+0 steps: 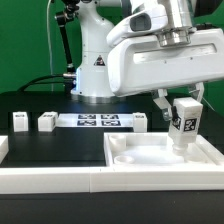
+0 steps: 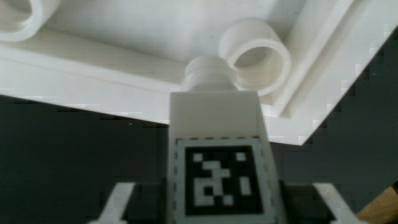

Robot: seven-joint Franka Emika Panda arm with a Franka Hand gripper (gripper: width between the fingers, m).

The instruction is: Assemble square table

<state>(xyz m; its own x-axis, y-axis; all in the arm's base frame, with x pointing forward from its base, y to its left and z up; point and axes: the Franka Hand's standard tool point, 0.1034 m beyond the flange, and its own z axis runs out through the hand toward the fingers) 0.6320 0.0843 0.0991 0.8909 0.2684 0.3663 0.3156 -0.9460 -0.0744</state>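
Above the white tray-like tabletop (image 1: 140, 157), the pincer (image 1: 184, 106) clamps an upright white tagged leg (image 1: 185, 126).

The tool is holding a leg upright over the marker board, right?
Not quite. The tool holds the leg upright, but over the tabletop, not the marker board. The exterior view shows this.

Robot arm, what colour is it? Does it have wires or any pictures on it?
The arm is shiny white with chunky, rounded shells. A small dark mark sits on its body, and black cables run beside it. The gripper has a boxy white body with two thin light fingers.
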